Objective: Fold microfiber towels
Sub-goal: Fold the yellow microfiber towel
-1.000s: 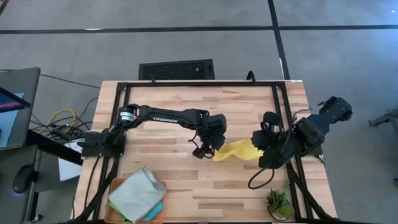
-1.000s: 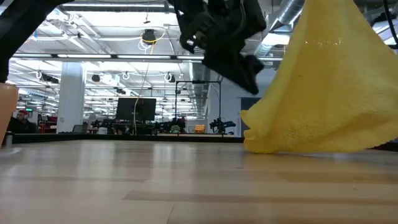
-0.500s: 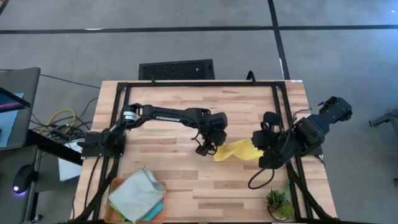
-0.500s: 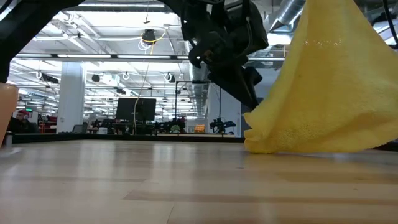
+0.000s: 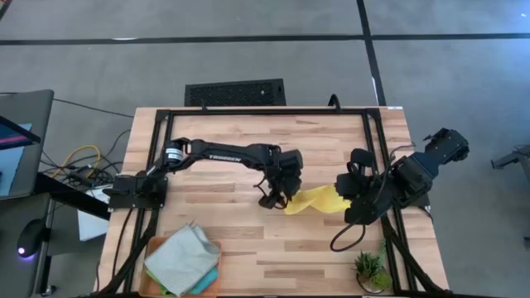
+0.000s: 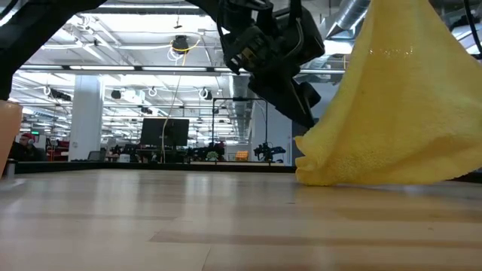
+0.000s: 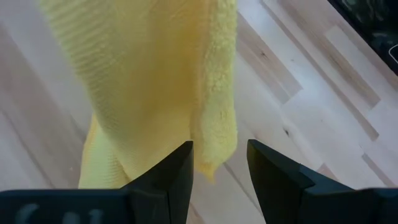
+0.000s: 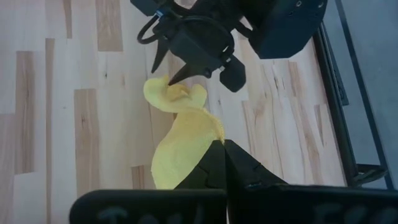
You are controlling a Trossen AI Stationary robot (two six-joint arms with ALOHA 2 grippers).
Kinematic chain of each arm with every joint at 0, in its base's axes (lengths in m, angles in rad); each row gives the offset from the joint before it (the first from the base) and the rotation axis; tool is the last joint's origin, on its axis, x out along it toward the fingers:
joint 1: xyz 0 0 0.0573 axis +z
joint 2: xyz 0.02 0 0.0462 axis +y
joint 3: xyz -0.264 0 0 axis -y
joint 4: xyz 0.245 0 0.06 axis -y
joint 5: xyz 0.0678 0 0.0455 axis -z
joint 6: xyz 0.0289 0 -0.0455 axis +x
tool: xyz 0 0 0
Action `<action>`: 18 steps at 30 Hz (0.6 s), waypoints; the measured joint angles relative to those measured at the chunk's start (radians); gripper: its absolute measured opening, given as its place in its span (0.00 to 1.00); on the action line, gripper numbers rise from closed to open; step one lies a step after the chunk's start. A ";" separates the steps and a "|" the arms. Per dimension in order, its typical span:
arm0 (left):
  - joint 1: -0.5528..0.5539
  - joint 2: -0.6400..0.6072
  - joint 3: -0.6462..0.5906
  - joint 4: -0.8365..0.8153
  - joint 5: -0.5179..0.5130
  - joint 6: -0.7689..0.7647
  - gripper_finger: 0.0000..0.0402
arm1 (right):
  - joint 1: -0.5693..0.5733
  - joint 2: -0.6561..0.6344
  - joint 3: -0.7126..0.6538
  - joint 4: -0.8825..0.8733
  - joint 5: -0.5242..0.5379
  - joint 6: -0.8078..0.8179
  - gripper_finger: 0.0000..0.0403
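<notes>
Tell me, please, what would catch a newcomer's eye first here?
A yellow towel at mid-table, one end lifted by the shut right hand, the other trailing on the wood. The open left hand sits at its free end. A grey towel tops the pile at the near-left corner.

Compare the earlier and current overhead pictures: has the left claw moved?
Yes. The left claw has come down slightly, staying beside the yellow towel.

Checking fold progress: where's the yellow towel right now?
High view: yellow towel at table centre-right, pinched by the right gripper, left gripper open at its free end.
</notes>
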 joint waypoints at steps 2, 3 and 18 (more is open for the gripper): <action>0.000 0.000 0.000 0.006 -0.004 0.001 0.35 | 0.000 0.000 0.000 0.000 0.000 0.000 0.01; -0.001 0.000 0.000 0.011 -0.005 0.001 0.35 | 0.000 0.000 0.000 0.000 0.000 0.000 0.01; -0.002 0.002 -0.036 0.086 -0.020 -0.026 0.35 | 0.000 0.000 0.000 0.000 0.000 0.000 0.01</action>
